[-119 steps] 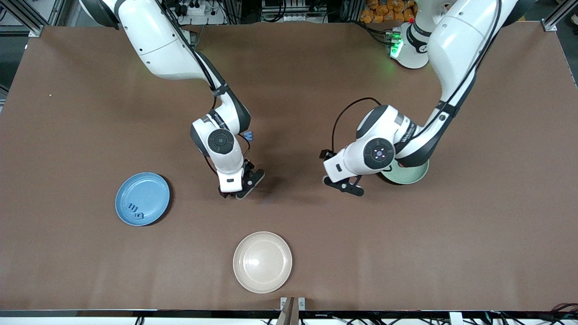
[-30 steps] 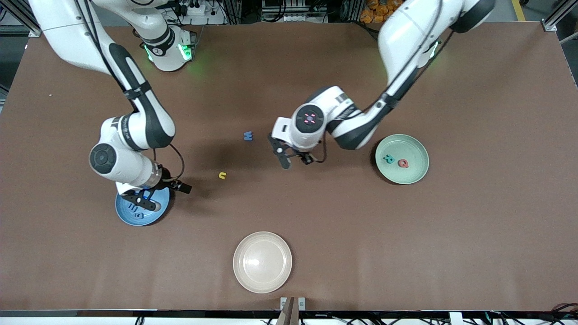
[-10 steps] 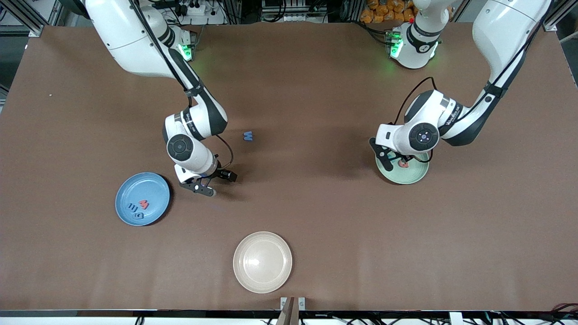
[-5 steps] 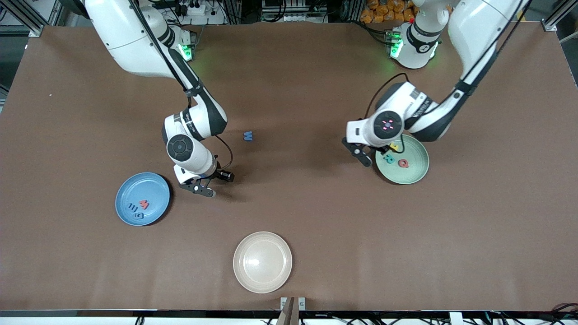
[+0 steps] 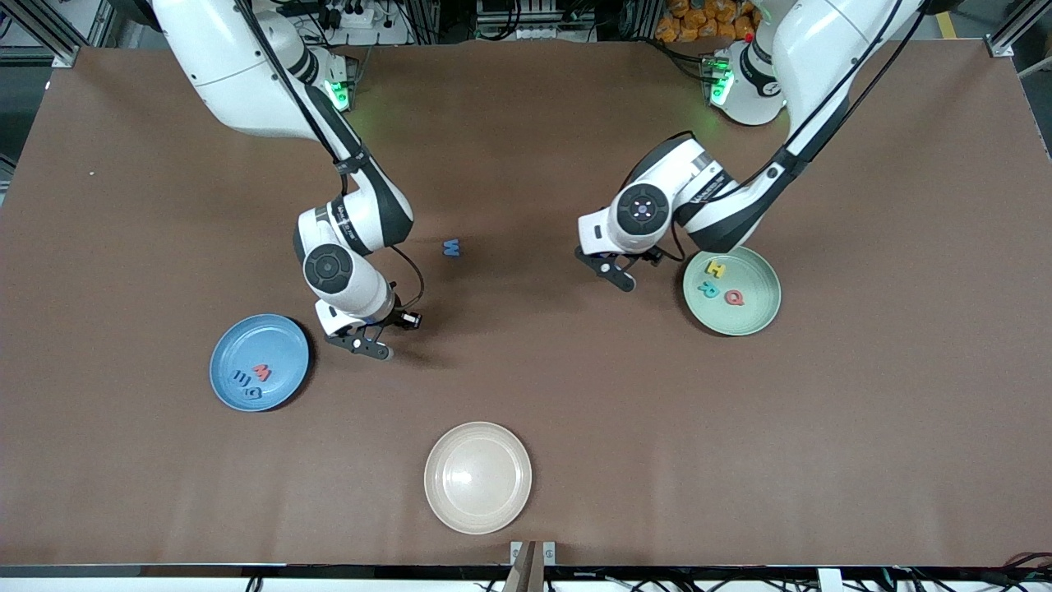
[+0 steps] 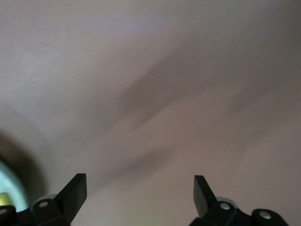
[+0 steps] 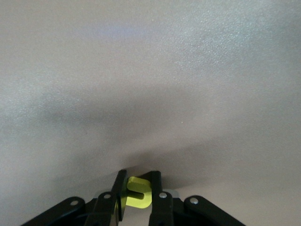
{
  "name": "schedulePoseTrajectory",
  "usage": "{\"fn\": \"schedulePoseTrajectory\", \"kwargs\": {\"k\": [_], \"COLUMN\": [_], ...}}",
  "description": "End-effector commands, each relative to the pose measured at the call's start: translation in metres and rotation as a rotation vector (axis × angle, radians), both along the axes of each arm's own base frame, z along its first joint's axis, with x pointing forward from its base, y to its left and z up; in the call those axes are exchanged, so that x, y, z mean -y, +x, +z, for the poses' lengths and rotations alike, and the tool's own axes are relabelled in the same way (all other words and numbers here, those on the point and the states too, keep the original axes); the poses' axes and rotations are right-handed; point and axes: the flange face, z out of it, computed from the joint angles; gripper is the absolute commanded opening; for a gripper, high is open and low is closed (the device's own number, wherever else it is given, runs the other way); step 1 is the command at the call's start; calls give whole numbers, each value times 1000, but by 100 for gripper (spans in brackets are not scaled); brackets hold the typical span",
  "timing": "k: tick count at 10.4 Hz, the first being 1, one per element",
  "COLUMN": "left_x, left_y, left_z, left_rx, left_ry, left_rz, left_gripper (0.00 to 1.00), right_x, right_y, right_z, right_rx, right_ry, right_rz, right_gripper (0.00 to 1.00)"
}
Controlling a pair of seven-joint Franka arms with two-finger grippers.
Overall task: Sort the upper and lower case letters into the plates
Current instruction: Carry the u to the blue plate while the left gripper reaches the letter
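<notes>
Yellow letter [image 7: 138, 193] flat between right jaws

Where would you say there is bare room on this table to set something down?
Bare table lies between the cream plate and mint plate, and at both table ends. It is crowded around the blue W, between the right gripper and left gripper.

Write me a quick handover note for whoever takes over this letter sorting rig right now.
Right gripper: shut on a small yellow letter, low over the table between the blue plate and the loose blue letter.
Left gripper: open, empty, over bare table beside the mint plate.
Done: the blue plate holds three letters, the mint plate three.
Left: place the yellow letter, then sort the blue letter lying mid-table. The beige plate, nearest the front camera, holds nothing.
</notes>
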Motion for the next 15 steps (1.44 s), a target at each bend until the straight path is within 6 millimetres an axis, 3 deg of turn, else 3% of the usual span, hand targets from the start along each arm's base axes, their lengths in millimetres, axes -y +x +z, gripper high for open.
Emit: {"fn": "schedulePoseTrajectory", "kwargs": {"k": [1,2,3,4,6,8,11,12,13,14,15], "left_x": [71,83,92,110,148,167,191,197,213,228,230], "left_y": [-20,-16,-15,-25,-50,-63,-95,-95,-105,-116,-117], "left_z": [16,13,8,6,11,2,-5,-11,-18,-29,-47], "left_rx": [27,44,100,166,289,405,445,455,452,448,449], "left_ry": [-33,-73,-121,-159,-268,-343,-356,-356,-370,-369,-335], "left_rz": [6,-15,-55,-149,-271,-470,-707,-724,-755,-769,-771], "left_gripper": [100,100,100,100,100,100,100,100,100,100,100], "right_x": [1,5,22,29,63,134,268,297,299,297,296], "right_y": [-1,5,18,28,60,85,103,106,107,108,108], "right_z": [3,18,39,59,96,110,100,97,93,89,82], "right_rx": [-6,13,27,27,17,14,11,17,15,23,17], "right_ry": [-18,-12,-21,-27,-49,-70,-140,-153,-156,-151,-148], "right_rz": [-4,-9,-26,-15,14,94,224,218,217,201,201], "right_gripper": [0,0,0,0,0,0,0,0,34,59,63]}}
